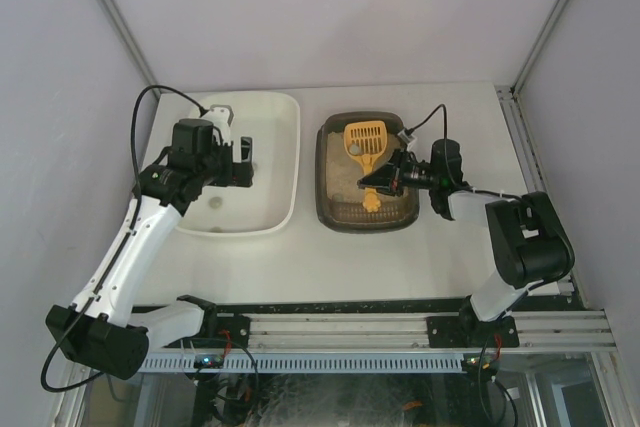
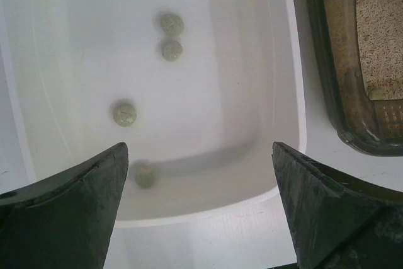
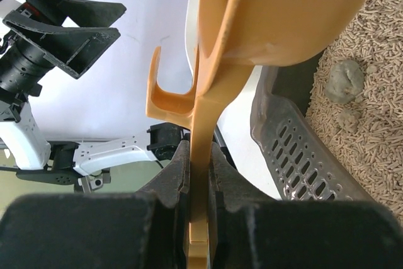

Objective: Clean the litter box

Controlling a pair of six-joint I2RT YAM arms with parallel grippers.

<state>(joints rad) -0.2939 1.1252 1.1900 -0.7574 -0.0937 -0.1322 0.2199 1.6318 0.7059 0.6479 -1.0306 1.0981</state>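
Gripping scoop (image 3: 277,17), right hand (image 3: 200,159) partly cropped.

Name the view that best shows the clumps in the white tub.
Left wrist: it looks down into the tub, four grey clumps plain on its floor. Top external shows the tub, but the left arm covers part and the clumps barely register. Right wrist shows none.

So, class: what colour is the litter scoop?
Orange-yellow; the scoop shows best in the top external view.

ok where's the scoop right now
Top view: the orange scoop is right of centre over the litter box, handle clamped in the right gripper, white tub to its left.
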